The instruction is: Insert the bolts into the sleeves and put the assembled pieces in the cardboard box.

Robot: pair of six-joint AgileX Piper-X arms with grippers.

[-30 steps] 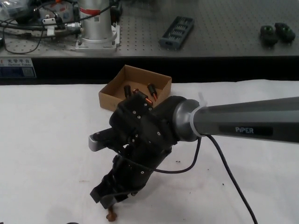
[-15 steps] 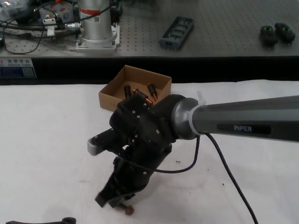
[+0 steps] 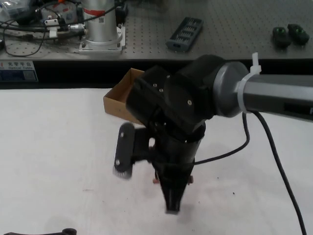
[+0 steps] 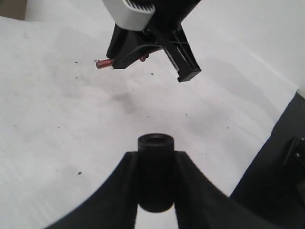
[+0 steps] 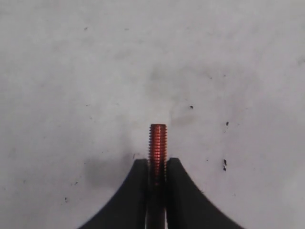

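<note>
Right gripper (image 5: 157, 164): closed on a copper-red threaded metal bolt (image 5: 157, 143); the two black fingers press on the shank from both sides.
Bolt: the threaded end projects past the fingertips, over the white sheet (image 3: 49, 147) that covers the bench. The head end sticks out on the other side of the fingers.
Left gripper (image 4: 156, 164): closed on a short black cylindrical sleeve (image 4: 156, 148), with one black finger against each side of it.
Sleeve: the open, hollow end stands out beyond the fingertips. The other end sits between the fingers.
Bolt and sleeve: well apart and not joined. In the left wrist view the right gripper hangs farther off over the sheet, the bolt sticking out sideways from its fingers.
Right arm (image 3: 264, 93): grey tube with a black wrist, reaching in over the middle of the bench, the gripper pointing down toward the sheet.
Brown cardboard box (image 3: 117, 100): on the sheet at the far side, partly covered by the right arm's wrist. Its inside is hidden.
Background: a grey perforated metal table (image 3: 220, 34) behind the bench carries a silver cylindrical post (image 3: 100, 22) and a dark blue-grey ribbed case (image 3: 185, 32).
</note>
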